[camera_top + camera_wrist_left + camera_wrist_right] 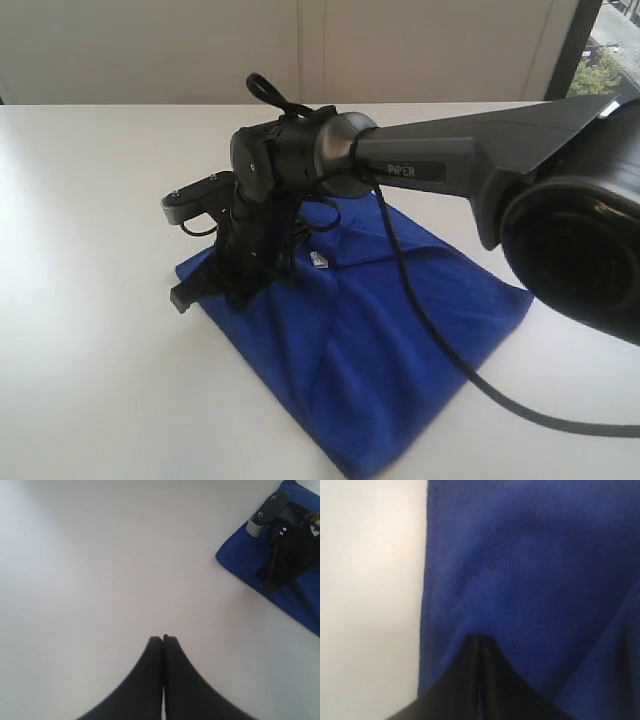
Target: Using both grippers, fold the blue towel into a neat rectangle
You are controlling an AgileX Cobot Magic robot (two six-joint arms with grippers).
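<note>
My right gripper (185,293) has its two black fingers pressed together, tips down on the deep royal-blue plush towel (400,340). They sit close to one corner, with a hemmed edge just beside them and the bare white table (100,200) beyond it. No cloth shows between the fingers in my right wrist view, so I judge it a press, not a pinch. My left gripper (163,639) is also pressed together and holds nothing. It hangs over bare table, with the towel well apart from its tips, off to one side ahead.

The towel lies flat under my right arm, with flaps laid over one another and creases running across it. It is not yet a neat rectangle.

Risks, as I judge them:
- If I slide my right tips while they bear down, the plush would drag and bunch at that corner, and the layers beneath would skew.
- If I lift without opening first, I would catch nothing, or only the top layer.
- The black cable (440,340) hangs from my right arm and trails across the cloth behind my tips. Any swing of the arm could hook a flap and pull it open.
- With my left gripper this far off, a fold made by the right alone would likely come out crooked.

The grey link of my right arm carries the word "PIPER" (400,170). A small white tag (320,261) lies on the towel near my right wrist, and its print is too small to read.
</note>
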